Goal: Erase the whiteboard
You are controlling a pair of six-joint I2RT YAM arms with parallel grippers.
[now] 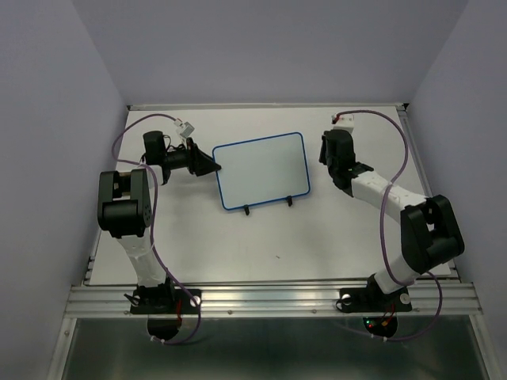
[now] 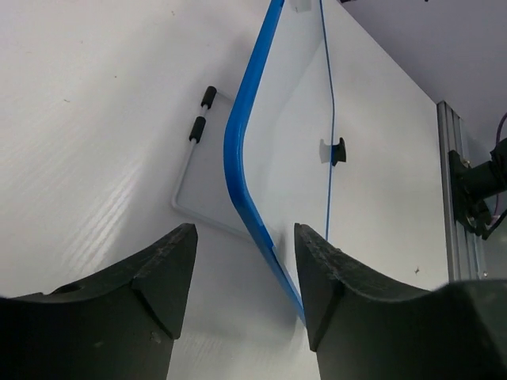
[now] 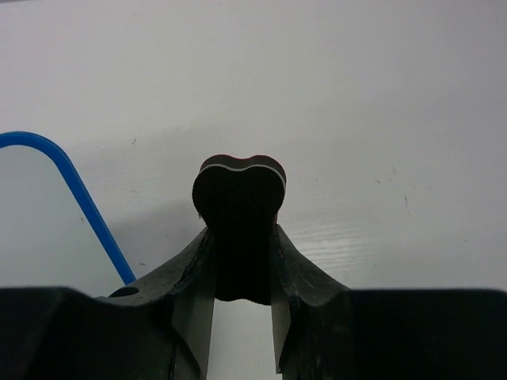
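**Top external:** the small rectangular whiteboard (image 1: 261,170) with a thin blue rounded-corner frame lies mid-way across the large white table (image 1: 238,261). Its long axis runs roughly 9-to-3, with the right end turned a little toward 12. Two small black feet (image 1: 247,210) sit on its 6 o'clock edge. No marks are readable on it from here. The left gripper (image 1: 212,165) sits right at the board's 9 o'clock short edge, pointing toward 3. The right gripper (image 1: 331,152) hangs off the 3 o'clock side by the far right corner, apart from the frame. So the whiteboard is at 3 o'clock from the left tool and 9 o'clock from the right one.

**Left wrist:** the left gripper's jaws stand moderately apart with nothing clamped. The blue frame edge runs from between the fingers up toward 12, close to the finger on the 3 o'clock side. Whether it touches that finger cannot be told.

**Right wrist:** the right gripper is closed on a small black block (image 3: 240,190) with a thin pale stripe near its top, likely the eraser. Only the board's rounded corner shows, at 9 o'clock of the block, with bare table between them.

**Judgement:** the left arm is nearer, but the right arm carries the wiper. The next move turns on setting the block down on the table and letting it go, as the board is already wiped. The left jaws are opening to let go of the frame.
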